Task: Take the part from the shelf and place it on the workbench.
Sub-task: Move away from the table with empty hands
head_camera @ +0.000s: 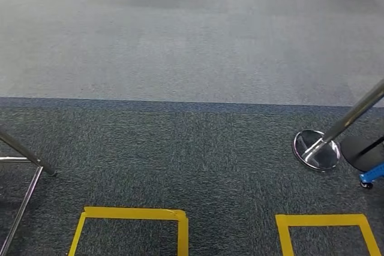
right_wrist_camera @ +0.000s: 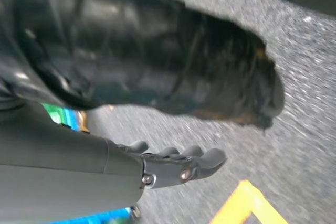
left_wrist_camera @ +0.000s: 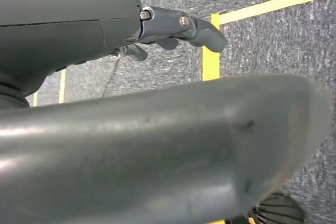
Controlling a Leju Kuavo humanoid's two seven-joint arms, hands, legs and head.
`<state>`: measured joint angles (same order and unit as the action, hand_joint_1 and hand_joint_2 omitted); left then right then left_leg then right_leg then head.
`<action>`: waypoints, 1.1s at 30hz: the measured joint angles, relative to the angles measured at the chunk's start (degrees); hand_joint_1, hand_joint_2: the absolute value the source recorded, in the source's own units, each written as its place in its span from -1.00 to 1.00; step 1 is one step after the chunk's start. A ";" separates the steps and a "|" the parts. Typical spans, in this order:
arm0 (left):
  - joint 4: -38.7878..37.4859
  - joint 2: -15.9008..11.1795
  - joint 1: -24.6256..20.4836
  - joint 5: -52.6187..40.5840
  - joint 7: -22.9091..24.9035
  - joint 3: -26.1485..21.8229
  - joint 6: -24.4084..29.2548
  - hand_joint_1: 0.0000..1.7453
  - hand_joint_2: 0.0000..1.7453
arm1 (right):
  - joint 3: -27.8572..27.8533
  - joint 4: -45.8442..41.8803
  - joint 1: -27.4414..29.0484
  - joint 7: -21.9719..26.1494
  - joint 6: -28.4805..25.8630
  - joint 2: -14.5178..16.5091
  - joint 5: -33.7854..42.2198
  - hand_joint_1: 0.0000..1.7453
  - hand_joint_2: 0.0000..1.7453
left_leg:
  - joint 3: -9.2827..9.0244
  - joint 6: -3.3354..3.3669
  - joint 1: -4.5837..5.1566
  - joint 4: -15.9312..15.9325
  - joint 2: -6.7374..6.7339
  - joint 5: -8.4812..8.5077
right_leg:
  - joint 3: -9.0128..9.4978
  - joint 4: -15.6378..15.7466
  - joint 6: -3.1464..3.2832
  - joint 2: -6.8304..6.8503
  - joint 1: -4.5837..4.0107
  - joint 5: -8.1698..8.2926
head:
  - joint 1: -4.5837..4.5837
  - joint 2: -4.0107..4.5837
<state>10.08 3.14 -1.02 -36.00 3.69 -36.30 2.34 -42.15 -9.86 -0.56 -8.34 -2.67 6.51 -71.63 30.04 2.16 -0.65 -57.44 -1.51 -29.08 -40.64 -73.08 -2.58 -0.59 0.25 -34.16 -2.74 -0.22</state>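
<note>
Left hand [left_wrist_camera: 174, 30] fingers loosely apart, holding nothing, right hand [right_wrist_camera: 174, 163] the same, grey carpet [head_camera: 190, 58], 2 yellow tape squares [head_camera: 131, 223]

Under me the carpet [head_camera: 181, 142] is a rough, matt grey weave, marked with smooth yellow tape [head_camera: 135, 213]. A polished metal post [head_camera: 353, 114] rises from a mirror-bright round base [head_camera: 316, 149]. My left hand [left_wrist_camera: 180, 30] and right hand [right_wrist_camera: 178, 163] look like smooth, matt grey plastic.
</note>
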 joint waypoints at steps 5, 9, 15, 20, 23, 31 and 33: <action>0.00 0.21 -0.29 0.96 1.15 0.07 -0.60 -1.00 -1.00 | 1.14 0.00 -0.21 -1.17 1.88 0.00 0.17 -1.00 -1.00 | -0.70 -0.37 0.29 -0.08 -3.43 -0.60 | 6.39 11.12 0.75 3.89 -0.47 5.80 | -0.04 0.00; 0.01 0.49 -0.44 1.29 1.86 0.04 -0.77 -1.00 -1.00 | 1.11 0.00 -0.25 -1.15 2.62 0.00 1.17 -1.00 -1.00 | -1.14 -1.45 0.60 -0.04 -5.80 -0.95 | 8.53 15.32 2.19 4.35 -1.19 6.53 | 0.06 0.00; 0.00 0.49 -0.24 1.32 4.20 -0.17 1.23 -1.00 -1.00 | 1.67 0.01 -0.30 -1.09 2.71 0.02 -1.31 -1.00 -1.00 | 4.98 -2.48 0.12 -14.57 0.73 -8.39 | 8.96 16.07 3.80 -0.17 -0.64 7.19 | 0.89 0.00; 0.00 0.31 -0.23 3.27 3.55 -1.49 0.99 -1.00 -1.00 | 2.39 0.04 -0.12 -0.78 2.84 0.10 -2.16 -1.00 -1.00 | 3.97 -2.13 0.08 -9.62 2.26 -2.48 | 9.03 15.59 3.69 -3.65 -0.60 7.11 | 1.07 0.00; 0.00 0.32 -0.37 3.23 3.32 -2.15 2.25 -1.00 -1.00 | 2.61 0.04 -0.25 -0.41 2.72 0.23 -2.07 -1.00 -1.00 | 1.09 -1.68 -0.05 -1.66 6.04 0.54 | 8.18 14.89 2.89 -5.67 -0.52 7.07 | 1.10 0.00; 0.00 0.13 -0.30 1.69 3.55 -2.79 4.05 -1.00 -1.00 | 2.79 0.09 -0.03 0.43 0.41 0.30 -2.07 -1.00 -1.00 | 0.36 0.14 -0.02 0.65 0.81 1.10 | 0.74 2.26 0.26 -0.16 -0.07 0.17 | 0.28 0.00; 0.00 0.06 -0.25 1.06 3.72 -2.81 3.89 -1.00 -1.00 | 2.80 0.09 -0.02 0.75 -0.39 0.28 -2.03 -1.00 -1.00 | 0.32 0.06 -0.02 0.64 -0.93 0.97 | -0.35 -0.36 -0.18 0.35 0.28 -0.08 | 0.23 0.00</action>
<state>10.08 3.20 -1.27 -34.94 7.42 -39.11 6.23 -39.35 -9.77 -0.58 -7.59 -3.06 6.80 -73.66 30.36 2.22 -0.67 -56.79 -2.44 -28.11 -40.99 -73.44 -2.76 -0.24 0.53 -34.24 -2.51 -0.22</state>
